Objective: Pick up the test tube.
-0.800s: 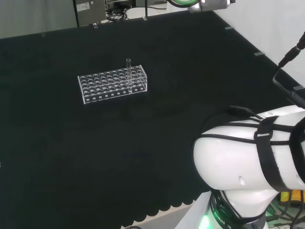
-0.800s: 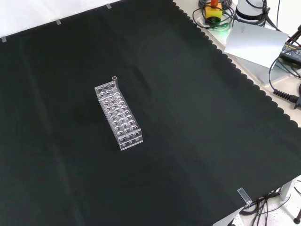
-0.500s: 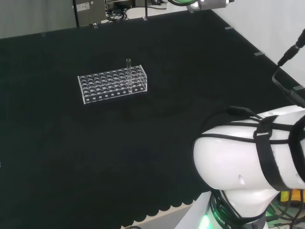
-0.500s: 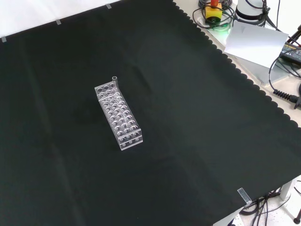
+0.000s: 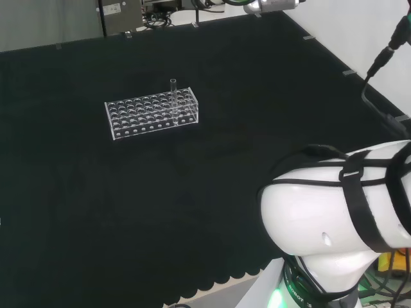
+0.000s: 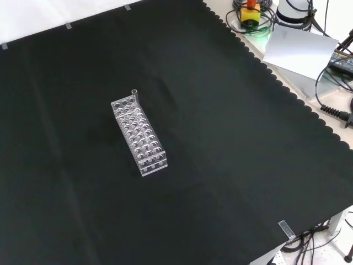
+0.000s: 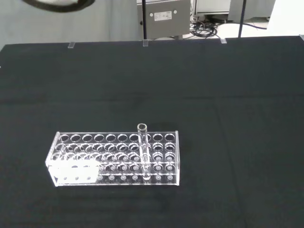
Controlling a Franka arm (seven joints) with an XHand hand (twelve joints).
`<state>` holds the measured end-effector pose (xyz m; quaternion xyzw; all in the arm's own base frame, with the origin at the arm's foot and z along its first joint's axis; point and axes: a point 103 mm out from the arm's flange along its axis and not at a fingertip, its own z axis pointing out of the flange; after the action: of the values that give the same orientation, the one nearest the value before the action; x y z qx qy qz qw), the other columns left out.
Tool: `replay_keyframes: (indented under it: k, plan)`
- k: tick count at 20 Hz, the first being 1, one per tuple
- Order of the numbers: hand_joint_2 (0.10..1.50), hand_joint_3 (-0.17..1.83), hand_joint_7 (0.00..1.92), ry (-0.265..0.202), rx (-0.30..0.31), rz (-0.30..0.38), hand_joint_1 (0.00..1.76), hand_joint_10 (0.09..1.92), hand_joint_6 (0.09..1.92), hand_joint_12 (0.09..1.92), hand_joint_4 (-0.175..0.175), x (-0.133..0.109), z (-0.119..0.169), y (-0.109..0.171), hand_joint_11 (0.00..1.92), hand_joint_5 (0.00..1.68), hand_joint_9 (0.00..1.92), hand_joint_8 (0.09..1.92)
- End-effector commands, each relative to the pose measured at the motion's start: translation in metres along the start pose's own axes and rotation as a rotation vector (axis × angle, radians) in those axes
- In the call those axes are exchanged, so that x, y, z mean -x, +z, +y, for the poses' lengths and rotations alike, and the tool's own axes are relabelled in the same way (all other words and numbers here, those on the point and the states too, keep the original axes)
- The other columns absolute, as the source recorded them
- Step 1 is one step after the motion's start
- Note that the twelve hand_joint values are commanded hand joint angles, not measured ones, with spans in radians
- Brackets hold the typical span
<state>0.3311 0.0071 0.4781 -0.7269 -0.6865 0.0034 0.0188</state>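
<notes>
On the black tabletop (image 6: 231,143), clear rack (image 5: 151,113), one upright test tube (image 7: 143,151) in a hole near its end; my robot hand's opening I cannot tell; advise descending straight over the tube's exposed top, pinching there, lifting vertically.

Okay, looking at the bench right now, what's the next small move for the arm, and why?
Probably bring the arm down toward the test tube, keeping it centred in the wrist view. The tube stands upright in the clear rack, near one end, its top above the rack, and nothing touches it yet; the wrist camera sees it from a distance.
</notes>
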Motion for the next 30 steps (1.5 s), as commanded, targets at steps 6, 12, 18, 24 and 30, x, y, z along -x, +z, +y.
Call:
replay_keyframes:
  k: [6, 12, 18, 24, 30]
  plan:
    - [0.71, 0.49, 0.44, -0.026, -0.078, 0.030, 0.83, 0.88, 0.09, 1.55, -0.114, -0.015, 0.087, 0.038, 0.23, 0.43, 0.43, 0.88]
    - [0.66, 0.55, 0.53, 0.016, -0.119, 0.039, 0.94, 0.84, 0.11, 1.52, -0.131, -0.016, 0.126, 0.057, 0.28, 0.53, 0.53, 0.86]
    - [0.61, 0.64, 0.60, -0.010, -0.154, 0.008, 0.99, 0.82, 0.15, 1.51, -0.133, -0.019, 0.159, 0.084, 0.30, 0.56, 0.57, 0.85]
    - [0.59, 0.68, 0.63, -0.029, -0.218, -0.024, 1.00, 0.80, 0.18, 1.50, -0.130, -0.018, 0.183, 0.115, 0.32, 0.56, 0.60, 0.84]
    - [0.58, 0.70, 0.64, -0.043, -0.271, -0.034, 0.99, 0.79, 0.28, 1.50, -0.130, -0.014, 0.199, 0.143, 0.32, 0.52, 0.61, 0.84]
